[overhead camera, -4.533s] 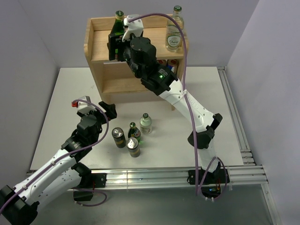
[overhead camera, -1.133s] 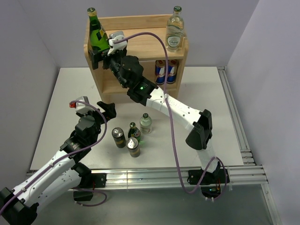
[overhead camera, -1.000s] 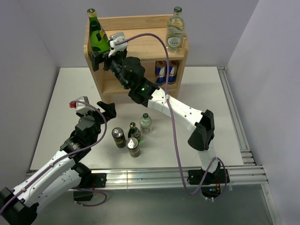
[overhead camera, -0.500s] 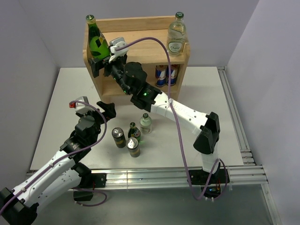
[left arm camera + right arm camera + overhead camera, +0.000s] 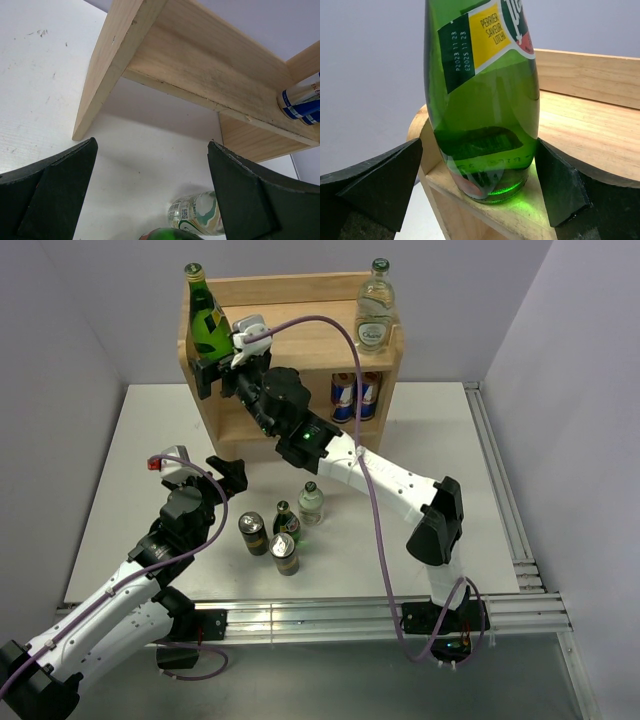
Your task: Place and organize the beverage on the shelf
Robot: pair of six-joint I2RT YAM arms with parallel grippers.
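Observation:
The light-wood shelf [image 5: 300, 340] stands at the back of the table. A tall green Perrier bottle [image 5: 205, 318] stands on its top board at the front left corner. My right gripper [image 5: 218, 368] is open around the bottle's base [image 5: 485, 165]; the left finger [image 5: 380, 185] stands clear of the glass and the right finger [image 5: 570, 180] is close beside it. The top board also shows in the right wrist view [image 5: 580, 125]. My left gripper [image 5: 200, 468] is open and empty, well above the table in front of the shelf [image 5: 200, 65].
A clear bottle [image 5: 373, 310] stands on the top board's right end. Two blue cans [image 5: 355, 390] stand on the lower board. On the table stand a small clear bottle [image 5: 311, 502], a small green bottle [image 5: 287, 522] and two cans [image 5: 252, 533] [image 5: 285, 554].
The right arm carried the green bottle from a little further right on the top board to its front left corner. The bottle went from tilted to nearly upright. The left arm has not moved.

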